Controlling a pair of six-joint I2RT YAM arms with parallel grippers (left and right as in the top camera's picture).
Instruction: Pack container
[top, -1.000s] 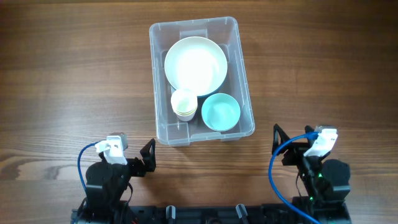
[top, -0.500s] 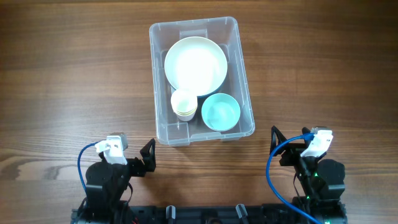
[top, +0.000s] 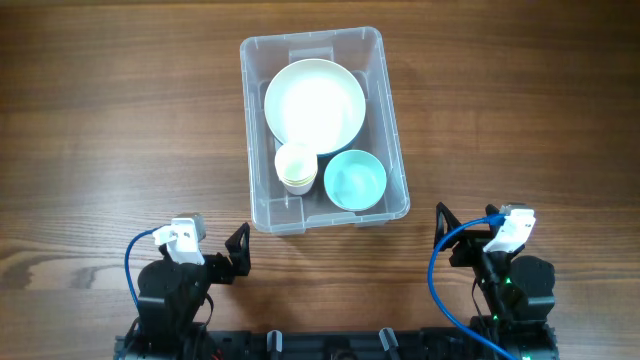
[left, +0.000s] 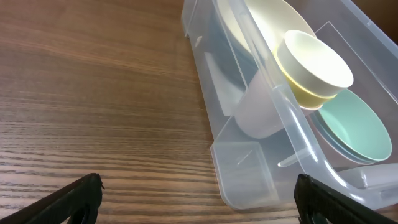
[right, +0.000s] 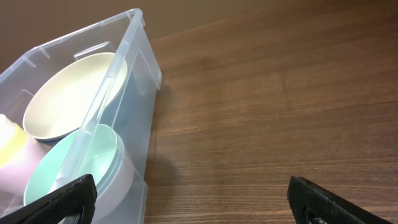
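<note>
Table (top: 120, 120): bare wood ran under both arms. The risk I saw was the light bin skating across it if a finger nudged a wall.
Container (top: 378, 110): it sat ahead of both grippers, to the right of the left one and to the left of the right one, apart from each. It looked packed to me. Its near wall was the closest thing to either set of fingers, so a low forward reach could have clipped the rim and shoved or tipped it.
Large cream bowl (top: 314, 103): it lay in the far end, furthest from the grippers, and seemed the least likely piece to be upset.
Teal bowl (top: 355, 180): it filled the near corner on the right gripper's side. A knock to that corner might have rattled it against the wall.
Stacked cups (top: 297, 167): these stood in the near end on the left gripper's side, touching the cream bowl's edge (tall and narrow, so my pick for the first to topple if the bin were jolted).
Left gripper (left: 198, 186): its jaws were spread wide, holding nothing and touching nothing.
Right gripper (right: 191, 186): likewise spread wide and empty, clear of bin and table.
</note>
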